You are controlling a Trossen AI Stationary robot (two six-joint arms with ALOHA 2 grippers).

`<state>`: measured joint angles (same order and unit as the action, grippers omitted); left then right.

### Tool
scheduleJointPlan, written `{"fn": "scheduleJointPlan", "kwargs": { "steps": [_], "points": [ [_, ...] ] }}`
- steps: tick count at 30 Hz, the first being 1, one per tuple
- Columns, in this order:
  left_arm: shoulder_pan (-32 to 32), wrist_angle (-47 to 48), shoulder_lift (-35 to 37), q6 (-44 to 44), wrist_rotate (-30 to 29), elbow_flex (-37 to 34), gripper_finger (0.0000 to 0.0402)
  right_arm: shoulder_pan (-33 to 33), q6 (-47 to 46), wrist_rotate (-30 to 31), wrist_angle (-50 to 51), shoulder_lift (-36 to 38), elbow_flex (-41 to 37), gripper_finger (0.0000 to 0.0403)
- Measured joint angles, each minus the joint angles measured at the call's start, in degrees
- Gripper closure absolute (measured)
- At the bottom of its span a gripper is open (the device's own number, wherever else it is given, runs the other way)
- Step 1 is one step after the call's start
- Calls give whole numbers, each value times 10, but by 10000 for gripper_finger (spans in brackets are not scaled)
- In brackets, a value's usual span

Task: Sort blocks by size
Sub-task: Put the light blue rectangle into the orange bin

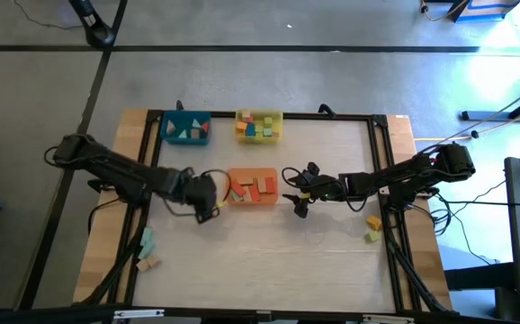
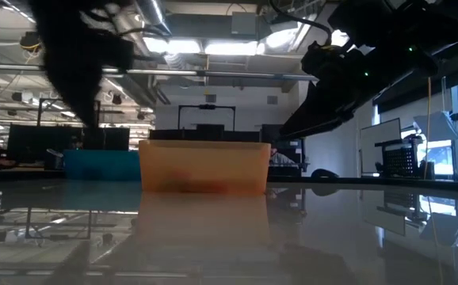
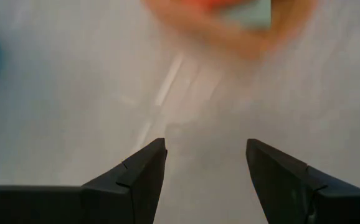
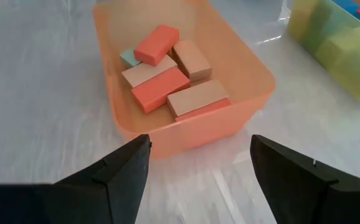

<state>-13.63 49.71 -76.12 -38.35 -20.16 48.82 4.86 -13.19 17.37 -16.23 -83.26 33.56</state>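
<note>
An orange tray (image 1: 251,186) at mid-table holds several red, natural wood and pale green blocks (image 4: 167,74). My left gripper (image 1: 208,205) hangs just off the tray's left end, open (image 3: 205,146), with bare table between its fingers. The tray shows blurred beyond it (image 3: 230,25). My right gripper (image 1: 300,191) hovers off the tray's right end, open (image 4: 200,142), pointing at the tray (image 4: 186,124) and apart from it. About four loose blocks (image 1: 146,250) lie at the near left, and two more (image 1: 372,229) at the near right.
A blue tray (image 1: 186,128) and a yellow tray (image 1: 259,126), each with blocks in it, stand at the table's far edge. A black frame (image 1: 377,162) borders the work surface. Bare tabletop (image 1: 269,256) stretches between the orange tray and the near edge.
</note>
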Motion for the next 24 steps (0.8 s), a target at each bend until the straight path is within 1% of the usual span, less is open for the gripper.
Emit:
{"fn": "scheduleJointPlan", "kwargs": {
  "steps": [3,4,6,8,10,13,17,24],
  "points": [
    [-61,60,1,-80,4,0,192,0,-3,-7,0,0,0,127],
    [-79,76,1,-109,6,0,192,0,-9,-16,1,0,0,127],
    [-114,92,1,-160,10,0,192,0,-19,-56,3,0,0,127],
    [-143,98,1,-198,32,0,192,0,-20,-89,2,0,0,127],
    [-169,97,1,-228,56,0,192,0,-20,-100,2,0,0,127],
    [-204,97,1,-276,85,0,192,0,-27,-100,2,0,0,127],
    [-237,104,1,-327,150,0,192,0,-30,-89,0,0,0,127],
    [-274,145,1,-419,202,0,192,0,-30,-89,1,0,0,127]
  ]
}}
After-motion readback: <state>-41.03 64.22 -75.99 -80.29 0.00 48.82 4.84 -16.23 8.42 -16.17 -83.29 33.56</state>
